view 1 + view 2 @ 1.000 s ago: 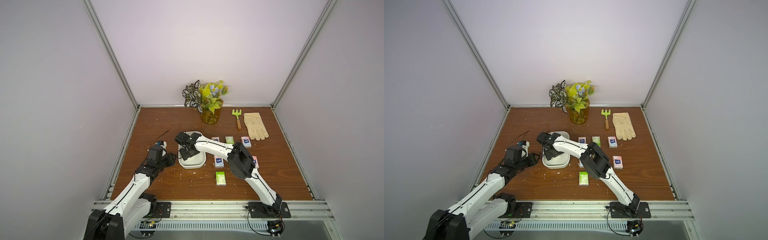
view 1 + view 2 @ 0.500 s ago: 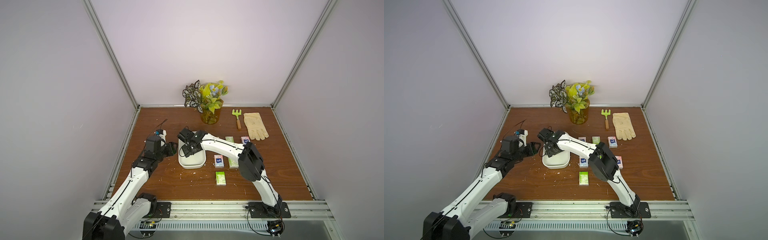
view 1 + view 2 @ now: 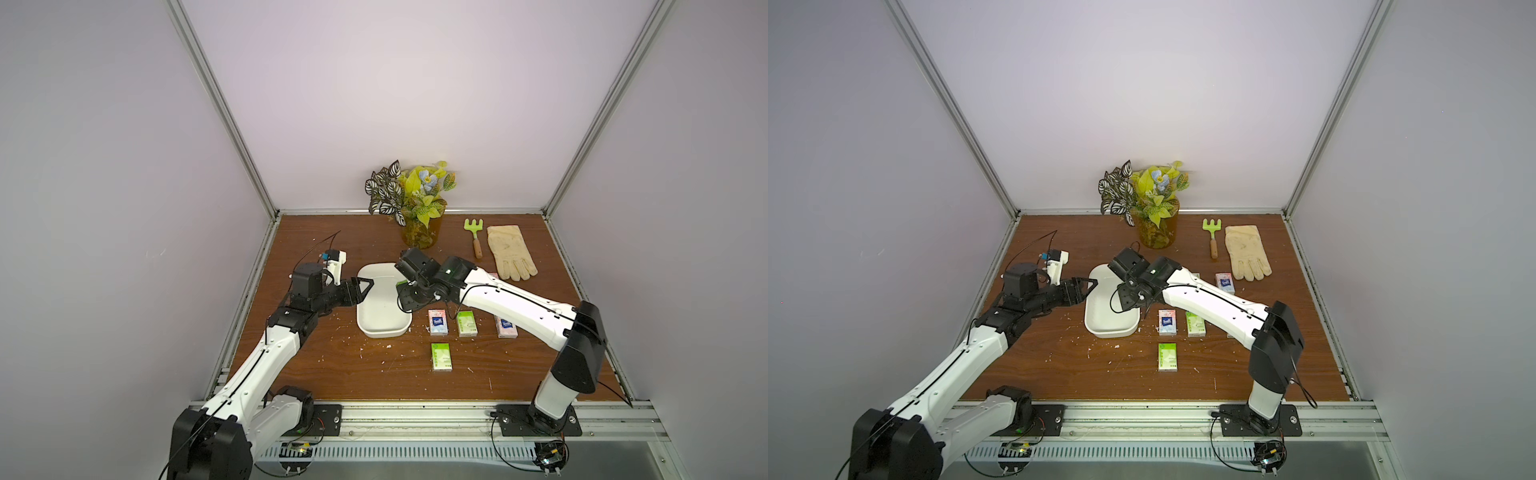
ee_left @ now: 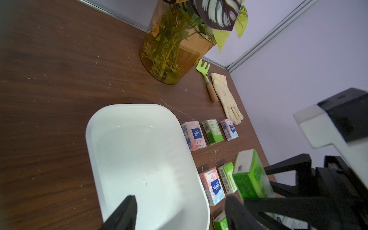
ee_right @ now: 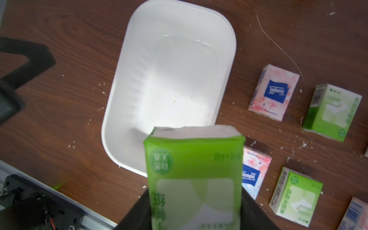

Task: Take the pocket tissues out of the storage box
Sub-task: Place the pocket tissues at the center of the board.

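My right fingers (image 5: 137, 215) are clamped on a green packet (image 5: 193, 171), a glossy soft-sided rectangle with a white torn-looking top edge and a pale window on its face. I hold it in the air by the long edge of the box (image 5: 111, 99), on the side where the other packets lie. My left fingers (image 4: 127, 211), black and wedge-shaped, are spread apart with nothing between them, over the opposite rim of the box (image 3: 380, 328).

The box is smooth white plastic, a shallow rectangle with rounded corners and faint ribs along one inner wall. Its shiny bottom holds only a few dark specks. Seven more packets sit on the surface (image 3: 332, 374) beside it, some pink and white (image 5: 273, 92) with a dark blue patch, some green and white (image 5: 332, 111). The surface is dark wood grain littered with white crumbs. At the back an amber see-through vase (image 4: 175, 53) holds green stems and leaves.
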`<state>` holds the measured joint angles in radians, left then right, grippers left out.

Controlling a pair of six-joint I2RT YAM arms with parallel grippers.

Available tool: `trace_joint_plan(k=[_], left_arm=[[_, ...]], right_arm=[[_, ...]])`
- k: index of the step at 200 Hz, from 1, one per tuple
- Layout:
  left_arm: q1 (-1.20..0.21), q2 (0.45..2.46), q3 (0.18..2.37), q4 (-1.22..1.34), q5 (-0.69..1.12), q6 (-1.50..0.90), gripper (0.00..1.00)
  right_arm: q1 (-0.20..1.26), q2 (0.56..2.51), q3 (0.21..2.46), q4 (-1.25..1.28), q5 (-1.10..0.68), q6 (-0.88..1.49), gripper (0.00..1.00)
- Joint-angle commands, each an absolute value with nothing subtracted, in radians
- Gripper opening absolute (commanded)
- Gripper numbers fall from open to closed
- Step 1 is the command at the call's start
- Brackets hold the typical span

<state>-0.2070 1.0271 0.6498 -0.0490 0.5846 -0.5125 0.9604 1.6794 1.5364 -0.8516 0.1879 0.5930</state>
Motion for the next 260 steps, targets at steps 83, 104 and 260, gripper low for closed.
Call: trace_joint_plan(k=[83, 104, 260], left_arm=[[-0.192, 1.139, 0.617, -0.101, 0.548, -0.422, 0.67], [-0.191, 1.158, 0.614, -0.1, 0.521, -0.417, 0.67], [-0.19, 1.298, 0.61, -0.089, 0.496, -0.398, 0.5]], right_arm=[[0.852, 1.206, 1.091, -0.916, 0.202, 0.79, 0.57], [0.837, 1.137, 1.013, -0.933, 0.207, 0.815, 0.57], [0.834, 1.095, 0.596, -0.685, 0.084, 0.853, 0.56]])
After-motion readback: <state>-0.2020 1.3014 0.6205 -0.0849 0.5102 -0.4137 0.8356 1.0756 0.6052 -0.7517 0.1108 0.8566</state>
